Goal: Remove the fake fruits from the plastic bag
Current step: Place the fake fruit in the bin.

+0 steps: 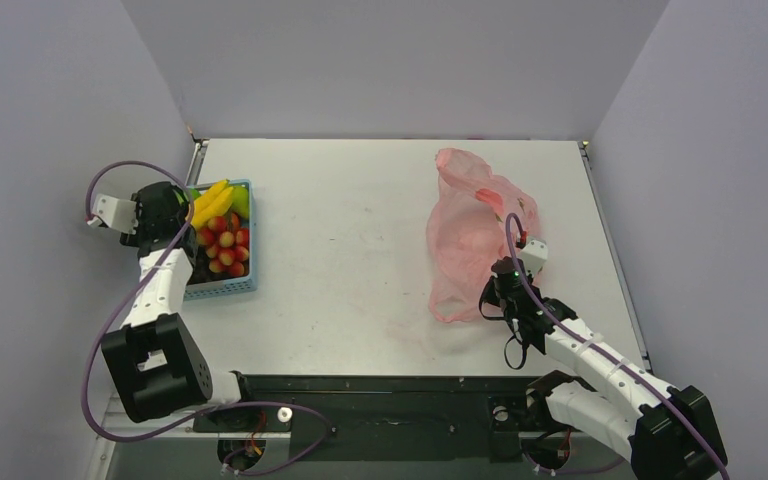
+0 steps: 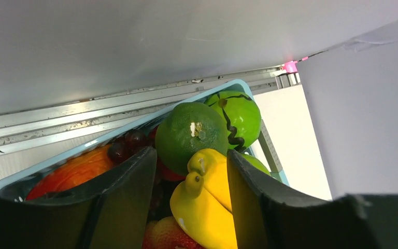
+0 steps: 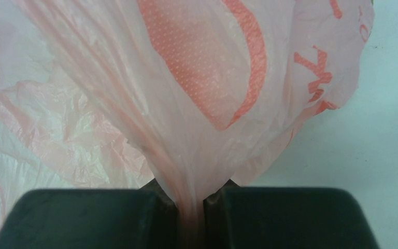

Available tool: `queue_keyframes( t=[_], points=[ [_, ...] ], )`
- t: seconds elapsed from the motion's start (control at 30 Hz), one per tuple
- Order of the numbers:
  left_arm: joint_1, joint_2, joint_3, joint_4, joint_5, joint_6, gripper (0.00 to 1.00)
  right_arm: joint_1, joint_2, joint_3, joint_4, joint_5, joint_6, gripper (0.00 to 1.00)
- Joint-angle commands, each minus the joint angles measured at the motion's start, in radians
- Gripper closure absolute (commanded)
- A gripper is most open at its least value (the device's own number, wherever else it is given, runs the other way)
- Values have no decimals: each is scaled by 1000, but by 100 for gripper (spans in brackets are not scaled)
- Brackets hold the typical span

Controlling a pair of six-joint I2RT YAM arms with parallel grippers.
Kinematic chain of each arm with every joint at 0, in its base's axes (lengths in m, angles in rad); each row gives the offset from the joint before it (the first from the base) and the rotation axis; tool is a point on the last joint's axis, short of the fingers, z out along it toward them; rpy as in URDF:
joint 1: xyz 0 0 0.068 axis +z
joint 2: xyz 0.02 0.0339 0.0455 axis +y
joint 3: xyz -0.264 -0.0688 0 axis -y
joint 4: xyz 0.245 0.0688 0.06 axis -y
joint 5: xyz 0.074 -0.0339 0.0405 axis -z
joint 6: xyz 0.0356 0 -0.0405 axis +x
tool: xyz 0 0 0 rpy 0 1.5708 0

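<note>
My right claw (image 3: 190, 191) pinches the crinkly pink plastic bag (image 3: 186, 78), which stretches away ahead; my left claw (image 2: 190, 155) hangs open over yellow plastic bananas (image 2: 207, 207).

A light-blue basket (image 1: 222, 287) on the white table (image 1: 350, 250) holds a striped green ball (image 2: 241, 116).

Setting recorded as a robotics lab test cell. A bare white desk (image 1: 360, 260) is enclosed on three sides by plain grey-lilac wall panels (image 1: 390, 70). A left arm (image 1: 155, 290) and a right arm (image 1: 600, 365) are bolted to a dark base plate (image 1: 390, 395) at the near edge, with purple cables (image 1: 132, 164) left exposed. Props are limited to toy fruit (image 1: 225, 245) in a blue basket (image 1: 222, 288) and a pink plastic bag (image 1: 465, 240).
</note>
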Motion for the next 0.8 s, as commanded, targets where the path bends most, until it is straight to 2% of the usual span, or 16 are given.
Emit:
queue_keyframes(
  t=[0.0,0.1,0.3,0.47,0.6,0.73,0.77],
  points=[
    [2,-48,-2,14,-26,12,47,9,-5,18,26,4,-12,100],
    [5,-54,-6,14,-20,15,38,8,-5,18,29,2,-12,100],
    [8,-104,13,-24,-20,50,31,7,-3,17,28,1,-13,100],
    [16,-275,28,-121,1,130,28,7,3,25,26,-3,-17,100],
    [18,-472,8,-216,145,229,28,5,11,31,23,-2,-22,100],
    [3,-630,-49,-273,419,284,31,6,24,39,18,5,-27,100],
    [-15,-644,-60,-291,522,286,33,6,28,44,15,7,-31,100]
  ],
)
